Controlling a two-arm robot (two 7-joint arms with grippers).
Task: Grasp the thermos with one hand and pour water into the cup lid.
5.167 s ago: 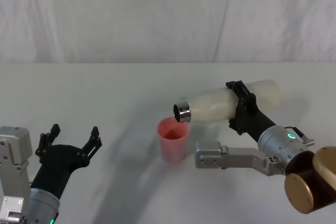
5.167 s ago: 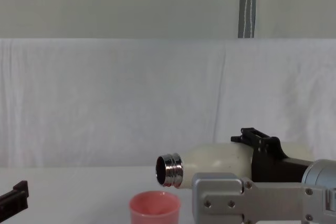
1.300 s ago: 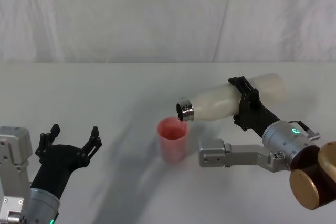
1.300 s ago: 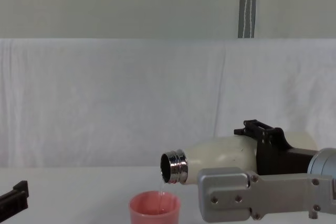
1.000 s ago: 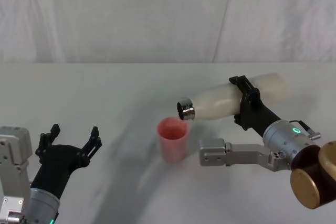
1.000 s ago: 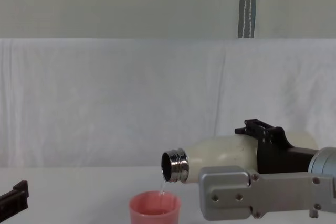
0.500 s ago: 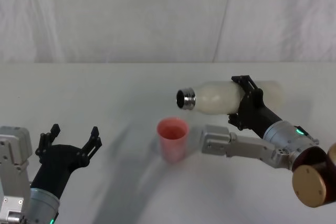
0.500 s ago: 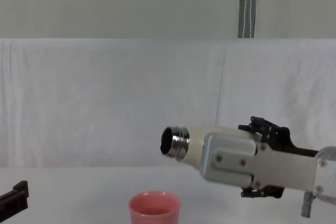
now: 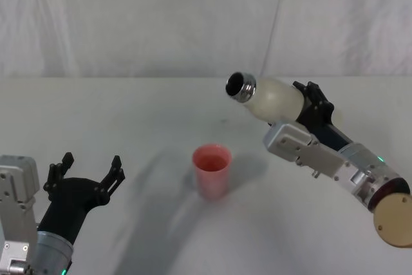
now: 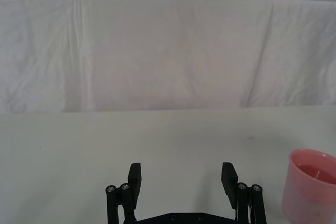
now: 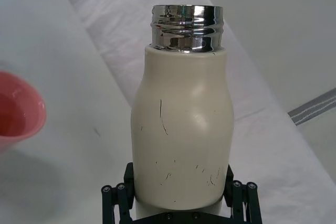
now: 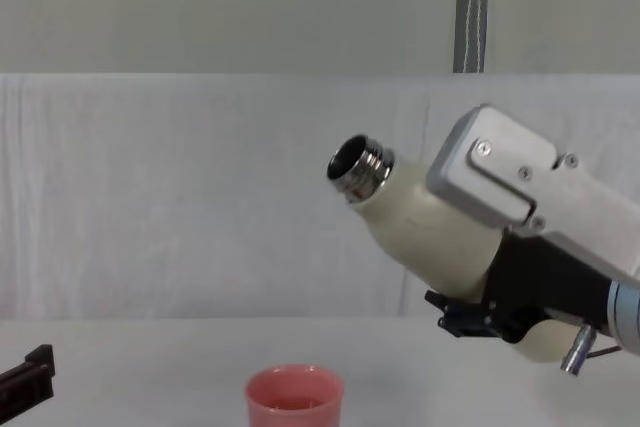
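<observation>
Two tools: right tool [image 11: 178,203] clamps thermos [image 9: 273,100] tilted above cup lid [image 9: 212,170]; left tool [image 10: 182,182] spread, idle.

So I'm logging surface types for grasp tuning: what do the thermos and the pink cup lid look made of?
The thermos, held in the right gripper, has a matte cream body, probably painted metal going by the fine dark scratches. Its threaded neck is polished chrome-like metal with mirror reflections. The cup lid looks like smooth, slightly translucent pink plastic; that is a guess.
</observation>
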